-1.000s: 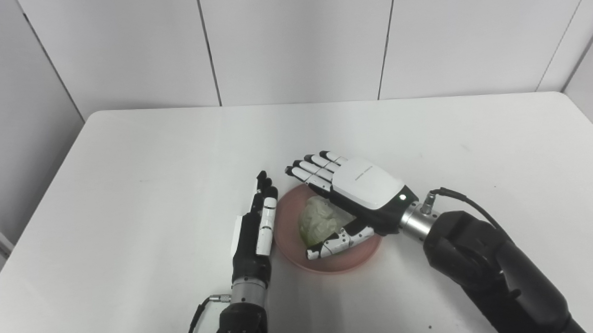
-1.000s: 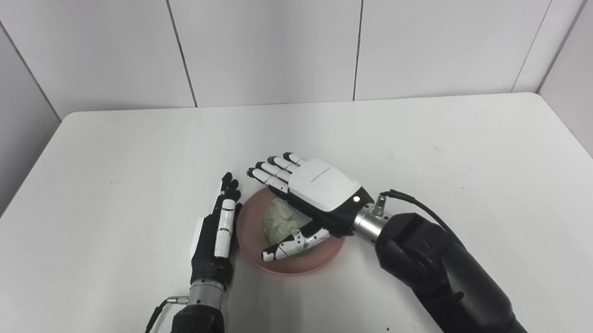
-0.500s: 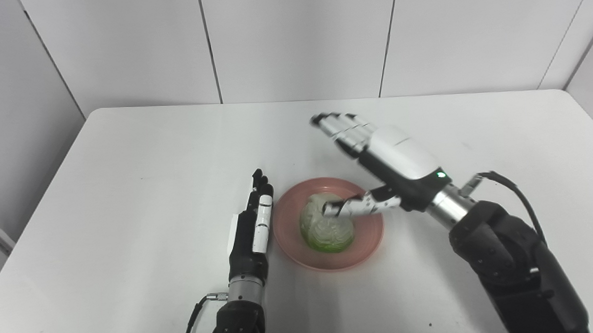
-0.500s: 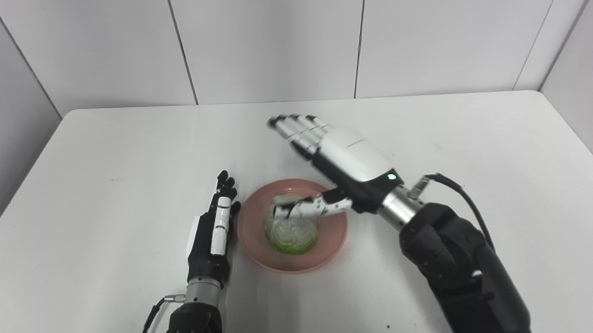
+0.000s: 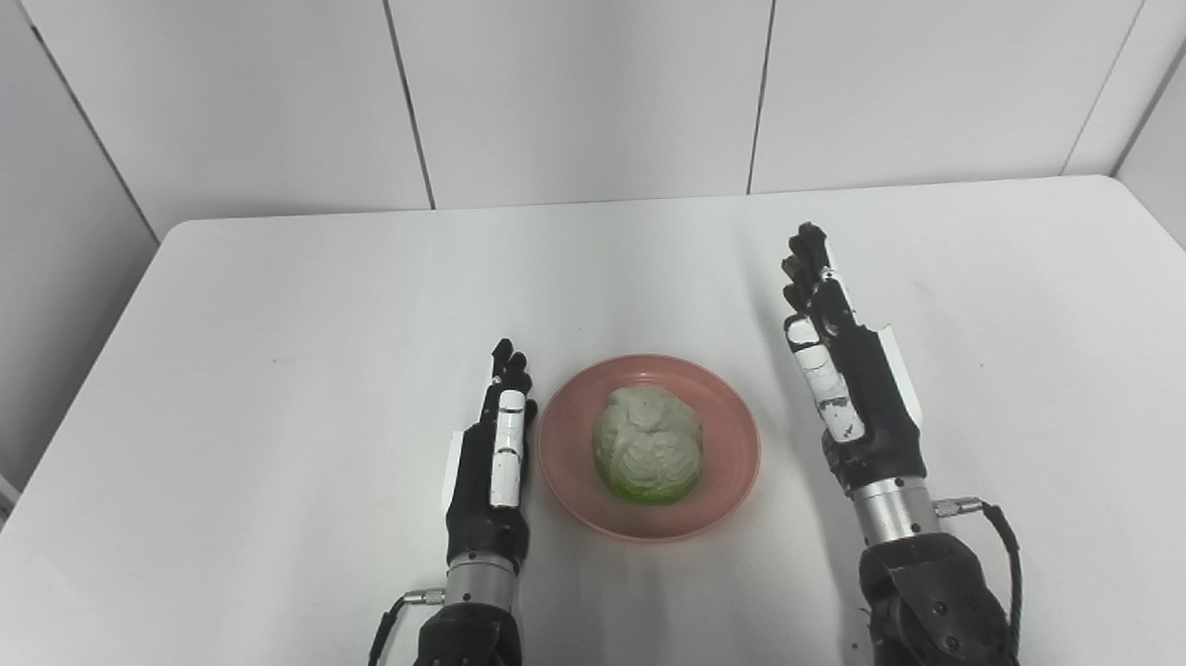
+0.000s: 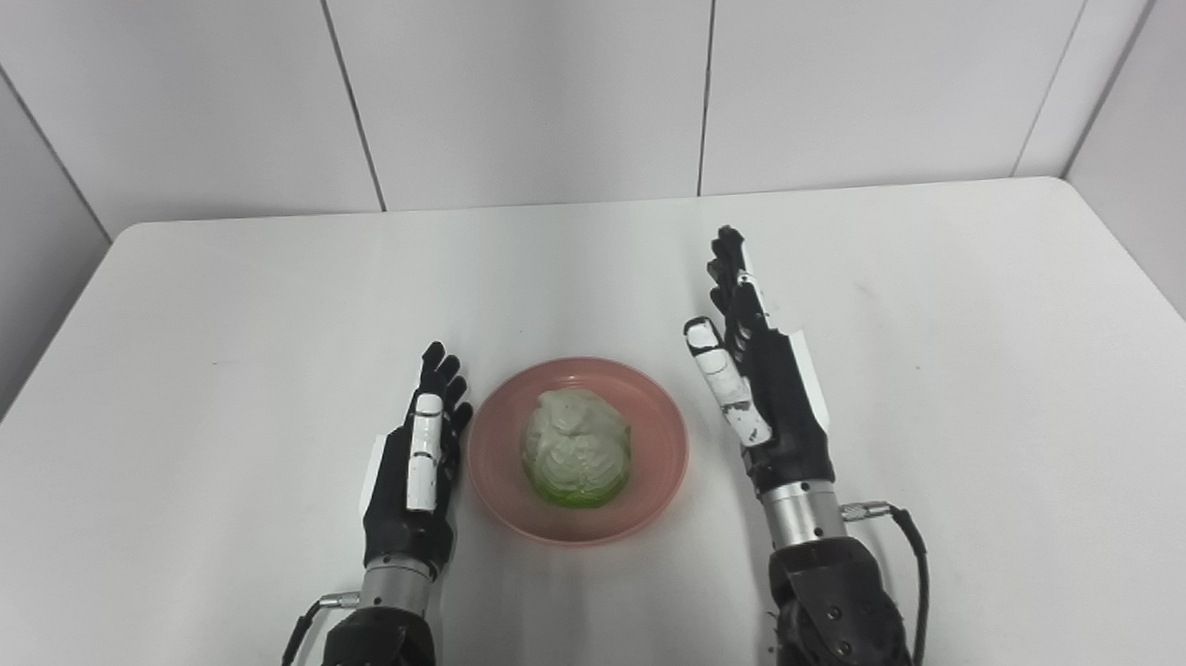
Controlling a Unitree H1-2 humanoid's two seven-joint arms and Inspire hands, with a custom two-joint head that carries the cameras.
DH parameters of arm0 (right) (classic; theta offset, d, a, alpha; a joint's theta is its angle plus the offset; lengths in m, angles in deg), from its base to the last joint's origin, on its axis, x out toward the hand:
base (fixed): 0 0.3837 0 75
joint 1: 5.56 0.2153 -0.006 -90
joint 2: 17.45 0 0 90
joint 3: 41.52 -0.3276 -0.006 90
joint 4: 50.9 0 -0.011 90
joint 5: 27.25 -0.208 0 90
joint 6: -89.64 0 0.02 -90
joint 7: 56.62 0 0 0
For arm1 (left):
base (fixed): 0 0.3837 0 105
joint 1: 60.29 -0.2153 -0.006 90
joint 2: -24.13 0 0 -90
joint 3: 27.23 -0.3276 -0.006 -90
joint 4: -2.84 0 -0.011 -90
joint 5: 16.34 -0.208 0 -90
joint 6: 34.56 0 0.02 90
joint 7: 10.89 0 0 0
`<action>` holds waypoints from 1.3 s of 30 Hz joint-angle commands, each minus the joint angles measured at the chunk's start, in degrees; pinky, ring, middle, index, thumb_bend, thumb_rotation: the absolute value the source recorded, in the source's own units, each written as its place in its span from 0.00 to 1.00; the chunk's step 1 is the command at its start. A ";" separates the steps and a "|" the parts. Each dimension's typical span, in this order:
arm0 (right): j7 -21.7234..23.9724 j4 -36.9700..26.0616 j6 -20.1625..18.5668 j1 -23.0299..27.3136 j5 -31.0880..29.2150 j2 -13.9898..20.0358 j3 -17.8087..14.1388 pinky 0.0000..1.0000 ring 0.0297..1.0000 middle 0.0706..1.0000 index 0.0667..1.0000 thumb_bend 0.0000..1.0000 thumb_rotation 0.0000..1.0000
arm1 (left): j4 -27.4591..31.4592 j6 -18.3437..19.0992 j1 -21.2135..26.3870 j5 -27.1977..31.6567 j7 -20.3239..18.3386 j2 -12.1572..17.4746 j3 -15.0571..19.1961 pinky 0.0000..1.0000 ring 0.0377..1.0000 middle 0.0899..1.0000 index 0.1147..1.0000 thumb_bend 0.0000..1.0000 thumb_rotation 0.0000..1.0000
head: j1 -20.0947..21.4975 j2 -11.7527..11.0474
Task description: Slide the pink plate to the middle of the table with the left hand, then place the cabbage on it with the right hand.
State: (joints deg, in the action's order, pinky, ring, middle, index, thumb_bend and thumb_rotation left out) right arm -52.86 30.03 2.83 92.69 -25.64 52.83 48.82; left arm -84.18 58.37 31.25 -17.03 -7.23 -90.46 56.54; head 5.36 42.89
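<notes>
The pink plate [image 5: 729,467] lies near the middle of the white table, toward the front. A pale green cabbage [image 5: 648,446] rests on it, free of both hands. My left hand [image 5: 491,463] stands on edge just left of the plate's rim, fingers straight and pointing away, holding nothing. To the right of the plate, a short gap away, my right hand [image 5: 845,372] is also upright on edge with its fingers extended, open and empty. In the right eye view the cabbage [image 6: 573,452] sits between the left hand [image 6: 414,476] and the right hand [image 6: 755,386].
The white table [image 5: 281,297] reaches back to a grey panelled wall. Its left edge and its right edge are both in view. A cable runs from each wrist at the front edge.
My right hand let go of the cabbage, rose off the plate and swung out to the plate's right, turning on edge. The cabbage stays on the plate. The left hand barely moved.
</notes>
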 commanded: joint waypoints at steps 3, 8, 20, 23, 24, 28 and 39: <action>-1.97 -1.81 -1.96 -0.98 -1.07 -1.89 0.47 1.00 1.00 1.00 1.00 0.76 0.83 | 1.80 -2.40 1.42 0.28 -0.62 0.42 0.22 1.00 1.00 1.00 1.00 0.53 1.00 | -0.01 0.23; -2.40 -3.12 -6.02 -2.17 -1.88 -2.07 1.11 1.00 1.00 1.00 1.00 0.78 0.83 | 2.21 -1.39 1.52 -0.30 -0.37 0.27 0.38 1.00 1.00 1.00 1.00 0.56 1.00 | 0.01 0.35; -0.88 -4.43 -11.32 -5.08 -4.48 -0.13 3.19 1.00 1.00 1.00 1.00 0.69 0.99 | 2.31 -1.62 1.59 0.24 -1.35 0.55 -0.06 1.00 1.00 1.00 1.00 0.54 1.00 | -0.28 0.56; -1.19 -4.09 -10.97 -5.82 -4.16 -0.11 3.42 1.00 1.00 1.00 1.00 0.71 0.98 | 2.26 -1.55 1.68 0.58 -1.60 0.50 -0.02 1.00 1.00 1.00 1.00 0.54 1.00 | -0.29 0.53; -1.02 -3.59 -10.55 -5.95 -3.96 0.16 3.57 1.00 1.00 1.00 1.00 0.72 0.98 | 2.24 -1.14 1.72 0.34 -1.77 0.70 -0.18 1.00 1.00 1.00 1.00 0.54 1.00 | -0.51 0.33; -0.36 -2.42 -9.58 -6.01 -4.06 0.96 3.97 1.00 1.00 1.00 1.00 0.69 0.99 | 1.88 -0.70 1.88 0.79 -2.60 0.82 -0.15 1.00 1.00 1.00 1.00 0.60 1.00 | -0.99 0.30; -0.17 0.98 -5.66 -6.05 -4.25 0.92 4.27 1.00 1.00 1.00 1.00 0.68 0.95 | 1.30 -0.09 2.07 0.66 -3.14 1.09 0.16 1.00 1.00 1.00 1.00 0.62 1.00 | -1.55 -0.82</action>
State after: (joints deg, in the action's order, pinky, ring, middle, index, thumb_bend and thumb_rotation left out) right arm -53.39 31.64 -6.35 85.60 -29.65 54.11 52.69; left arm -83.78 58.95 31.28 -16.47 -9.66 -89.56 57.01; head 3.87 42.01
